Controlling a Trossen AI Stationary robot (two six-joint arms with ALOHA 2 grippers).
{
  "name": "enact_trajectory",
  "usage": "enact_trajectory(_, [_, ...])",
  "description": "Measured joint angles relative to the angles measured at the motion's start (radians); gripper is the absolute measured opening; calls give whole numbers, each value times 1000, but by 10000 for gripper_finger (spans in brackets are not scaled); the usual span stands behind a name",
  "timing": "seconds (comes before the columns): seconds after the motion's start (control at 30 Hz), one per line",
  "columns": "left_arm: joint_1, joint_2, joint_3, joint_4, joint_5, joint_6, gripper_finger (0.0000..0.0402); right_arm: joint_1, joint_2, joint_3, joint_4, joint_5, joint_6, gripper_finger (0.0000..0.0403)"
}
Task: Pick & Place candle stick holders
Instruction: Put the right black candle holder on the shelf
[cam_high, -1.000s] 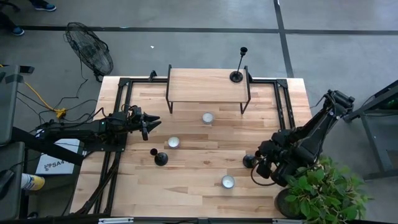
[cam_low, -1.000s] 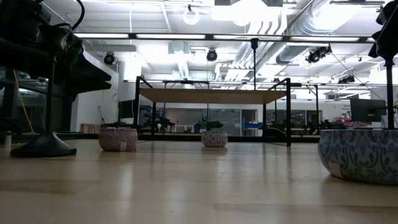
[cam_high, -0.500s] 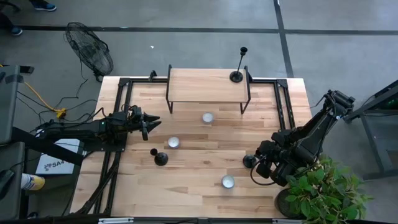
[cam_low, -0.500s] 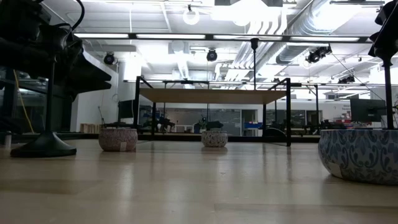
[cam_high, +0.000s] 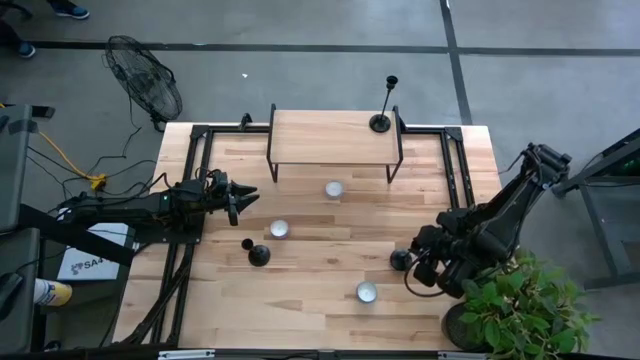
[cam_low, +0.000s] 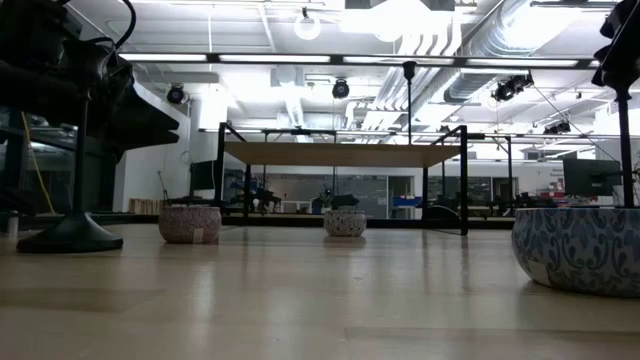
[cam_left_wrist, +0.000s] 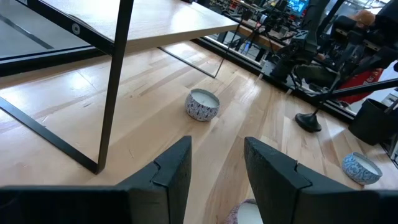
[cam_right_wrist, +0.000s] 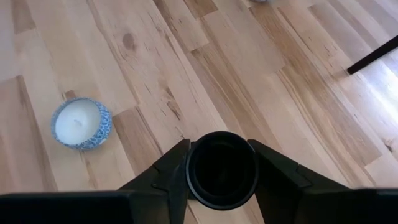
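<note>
Three black candlesticks show. The tallest (cam_high: 381, 121) stands on the raised wooden shelf (cam_high: 320, 138) at the far side. A short one (cam_high: 258, 255) stands by its domed base on the table's left middle. The third (cam_high: 400, 260) stands at the right, and my right gripper (cam_high: 415, 264) is shut on its top. In the right wrist view its round cup (cam_right_wrist: 222, 169) sits between my right gripper's (cam_right_wrist: 221, 149) fingers. My left gripper (cam_high: 245, 198) hangs open and empty left of centre; its wrist view (cam_left_wrist: 217, 149) shows nothing between the fingers. My right gripper pinches the candlestick's small cup top (cam_right_wrist: 222, 186) between its two fingers, one on each side of the rim. The fingers come from above, pointing down along the stem. The round base (cam_left_wrist: 308, 121) appears to stand on the table.
Three patterned candle tins sit on the table: one below the shelf (cam_high: 333, 189), one left of centre (cam_high: 279, 229), one near the front (cam_high: 366, 292). The shelf's black metal frame (cam_high: 273, 150) stands at the far side. A potted plant (cam_high: 520, 310) stands on the table's right front corner.
</note>
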Motion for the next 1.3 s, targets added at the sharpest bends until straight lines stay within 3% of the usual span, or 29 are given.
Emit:
enact_trajectory(0.33, [0, 0, 0, 0, 0, 0, 145, -95, -87, 0, 67, -10, -171, 141])
enact_trajectory(0.83, [0, 0, 0, 0, 0, 0, 145, -485, -187, 5, 369, -259, -714, 140])
enact_trajectory(1.03, [0, 0, 0, 0, 0, 0, 145, -616, -184, 117, 370, -327, -876, 140])
enact_trajectory(1.3, [0, 0, 0, 0, 0, 0, 145, -787, -178, 340, 334, -331, -1091, 140])
